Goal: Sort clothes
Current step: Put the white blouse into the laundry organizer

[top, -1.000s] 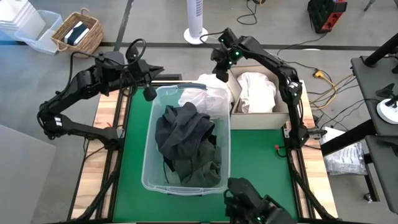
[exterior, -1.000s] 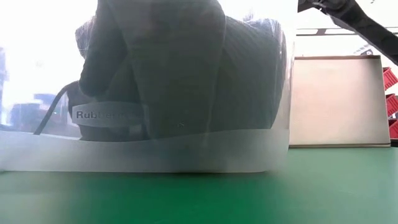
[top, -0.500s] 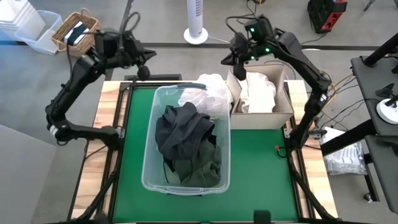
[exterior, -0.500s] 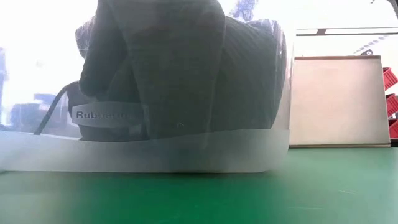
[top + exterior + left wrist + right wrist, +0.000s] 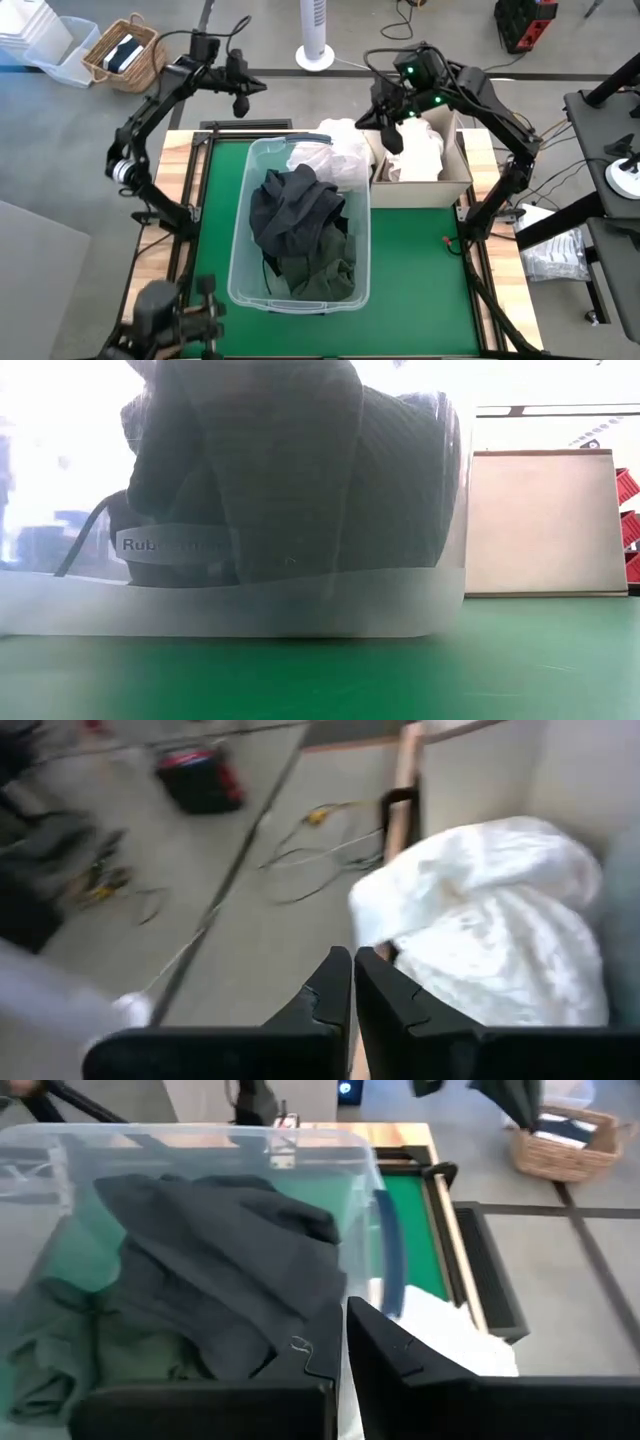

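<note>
Green-topped table (image 5: 410, 250), clear plastic tub (image 5: 240, 270) at its middle, beige cardboard box (image 5: 425, 192) just beside it

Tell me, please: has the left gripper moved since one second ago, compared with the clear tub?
Yes. In the high view the left gripper is now beyond the far rim of the clear tub, farther from it than before, when it hung close to the tub's far left corner.

Clear tub (image 5: 240, 262) beside cardboard box (image 5: 420, 190) (wicker basket (image 5: 126, 52) on floor).
</note>
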